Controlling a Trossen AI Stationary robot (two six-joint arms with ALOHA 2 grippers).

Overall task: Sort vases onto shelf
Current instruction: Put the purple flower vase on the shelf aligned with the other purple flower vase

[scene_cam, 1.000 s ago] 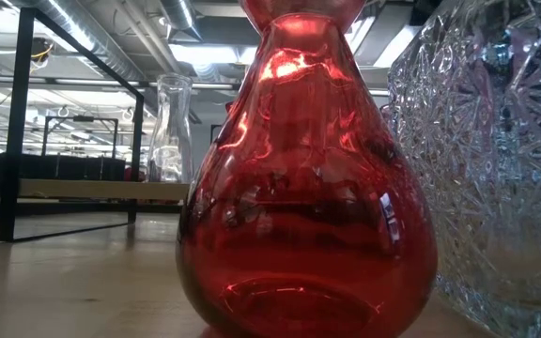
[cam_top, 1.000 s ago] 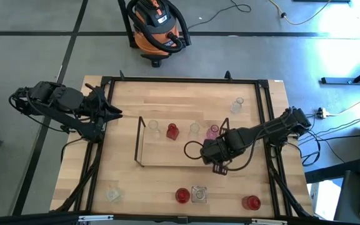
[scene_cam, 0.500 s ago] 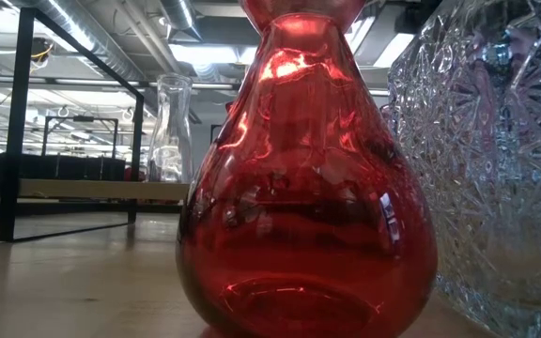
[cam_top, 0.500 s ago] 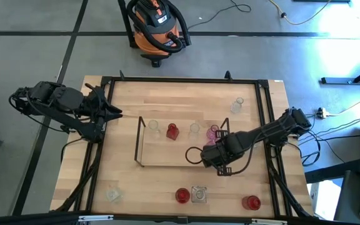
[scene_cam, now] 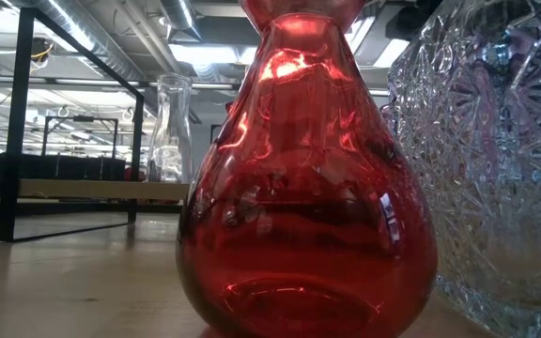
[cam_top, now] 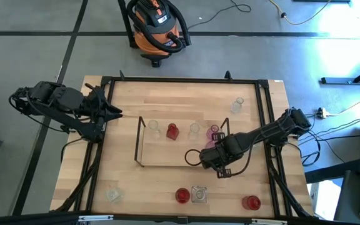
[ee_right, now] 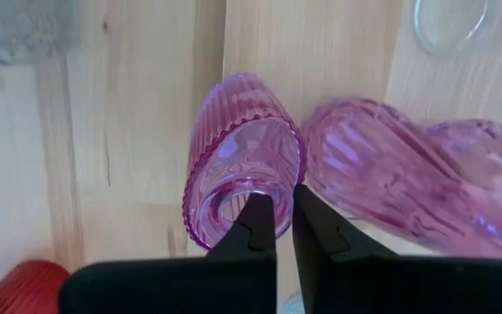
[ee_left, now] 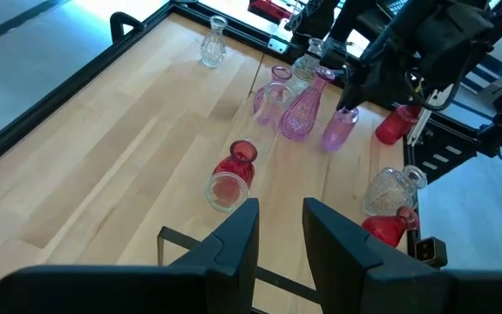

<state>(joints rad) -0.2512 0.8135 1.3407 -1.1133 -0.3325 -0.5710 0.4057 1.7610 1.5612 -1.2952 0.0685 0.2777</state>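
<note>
My right gripper (cam_top: pixel 209 154) is shut on a pink ribbed vase (ee_right: pixel 238 170) at the right end of the wire shelf (cam_top: pixel 140 142). The vase also shows in the left wrist view (ee_left: pixel 339 131), beside a bulbous pink vase (ee_left: pixel 301 115). On the shelf stand a clear vase (cam_top: pixel 154 129), a red vase (cam_top: pixel 172 131), another clear one (cam_top: pixel 194 129) and a pink one (cam_top: pixel 215 130). My left gripper (ee_left: pixel 280 228) is open and empty at the table's left edge (cam_top: pixel 112 112). My right gripper pinches the pink ribbed vase's rim (ee_right: pixel 284 179), one finger (ee_right: pixel 255 218) inside the mouth and one (ee_right: pixel 312 222) outside. The fingers come from above, almost straight down. The vase hangs tilted below them; whether its base touches the shelf, I cannot tell.
Near the front edge stand a clear vase (cam_top: pixel 113 195), a red vase (cam_top: pixel 182 195), a cut-glass jar (cam_top: pixel 198 194) and a red vase (cam_top: pixel 250 202). A clear vase (cam_top: pixel 238 104) stands at the far right. A black frame (cam_top: pixel 186 80) edges the table.
My right gripper has come down a little at the shelf's right end, still shut on the pink ribbed vase.
</note>
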